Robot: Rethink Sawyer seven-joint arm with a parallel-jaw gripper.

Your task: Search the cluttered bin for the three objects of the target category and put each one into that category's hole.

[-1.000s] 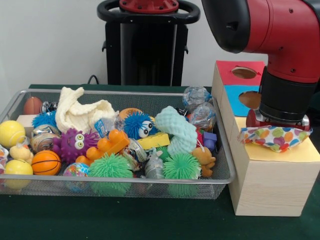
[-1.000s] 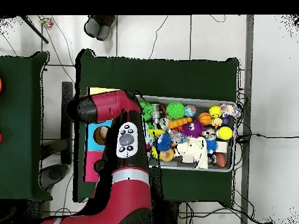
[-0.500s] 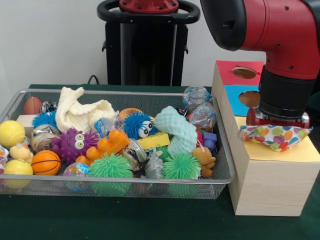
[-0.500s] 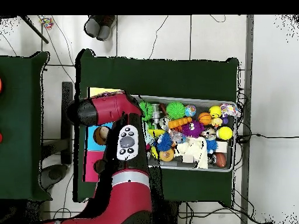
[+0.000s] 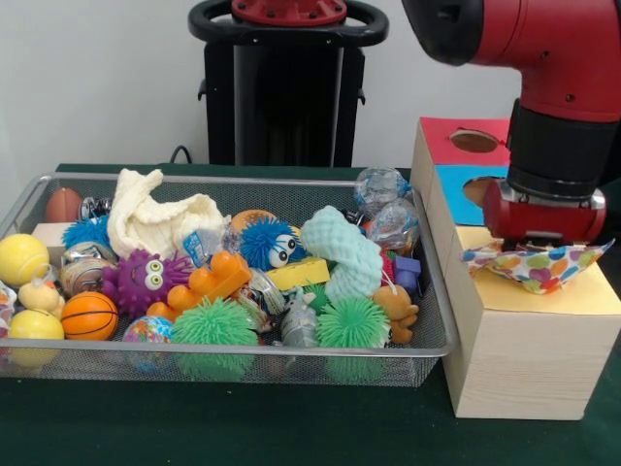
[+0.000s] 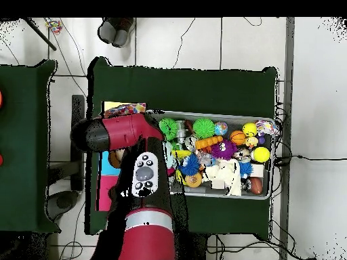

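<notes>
A white polka-dot cloth bunch (image 5: 539, 265) sits spread over the yellow face (image 5: 582, 296) of the pale wooden box, right under my gripper (image 5: 539, 241). The cloth hides the gripper's tips and the yellow face's hole. The same cloth shows in the overhead view (image 6: 126, 108), at the arm's edge on the yellow face (image 6: 110, 105). The silver wire-mesh bin (image 5: 243, 361) lies left of the box, full of toys. Another bit of dotted white cloth shows at the bin's left edge (image 5: 4, 295), also seen from overhead (image 6: 265, 126).
The box also has a blue face with a hole (image 5: 488, 192) and a red face with a hole (image 5: 473, 141). The bin holds a cream knitted cloth (image 5: 155, 218), spiky green balls (image 5: 215, 325), a purple monster (image 5: 146, 280), yellow balls (image 5: 21, 257) and foil wrappers (image 5: 380, 187).
The arm has moved a little upward in the front view. The polka-dot cloth stays over the yellow face, with its edges spread wider and turned up.
</notes>
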